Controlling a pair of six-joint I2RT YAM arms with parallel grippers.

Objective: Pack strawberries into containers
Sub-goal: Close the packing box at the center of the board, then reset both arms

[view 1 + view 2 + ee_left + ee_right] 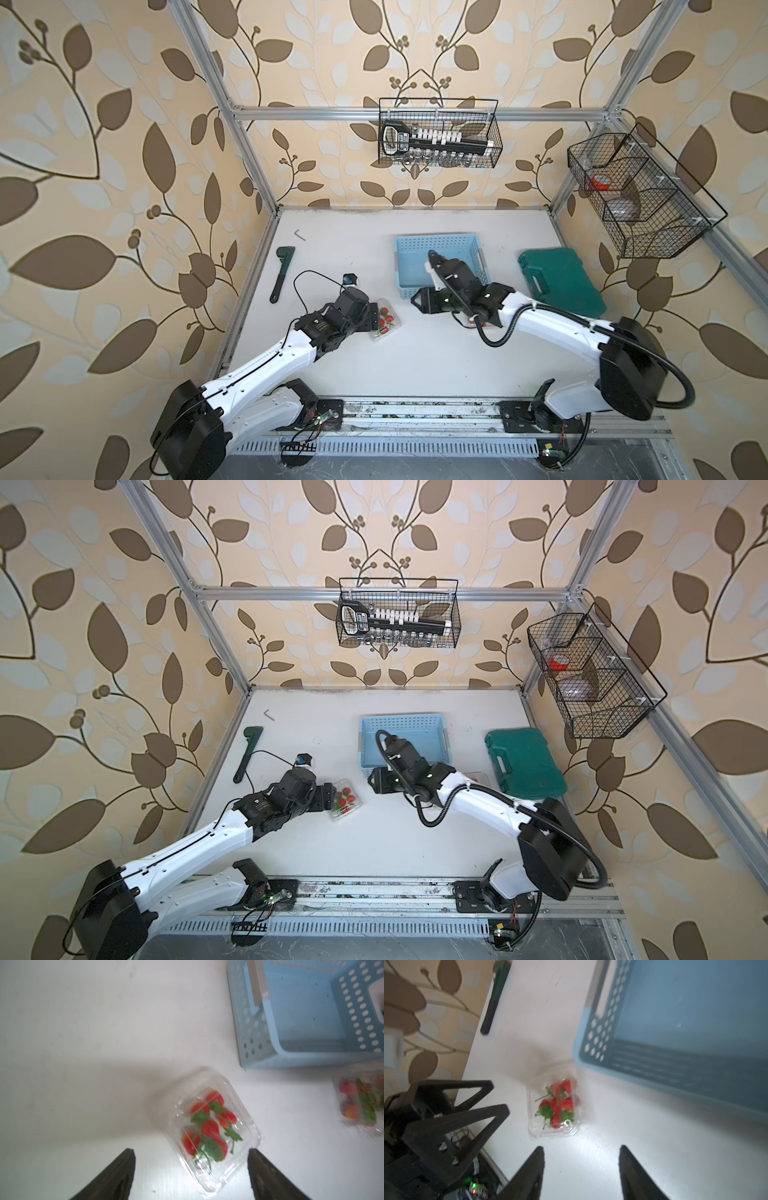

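The left arm reaches low toward mid-table. The left gripper is spread and empty, just left of a clear plastic clamshell punnet holding red strawberries. The right arm folds leftward, and the right gripper is likewise spread and empty. A light blue perforated basket stands just beyond. The right arm half hides a second filled punnet.

Robot test cell in lab, as I read it; not a home despite decor. Leaf-pattern wallpaper sits on flat panels behind bare aluminium frame. My two white arms, left arm and right arm, mounted on metal rail along near edge of white table. Loose wires, lit circuit board by bases. Black wire basket on far bar holds socket set; second wire basket on right. Green wrench left, green tool case right, sharing table with clear container of strawberries.
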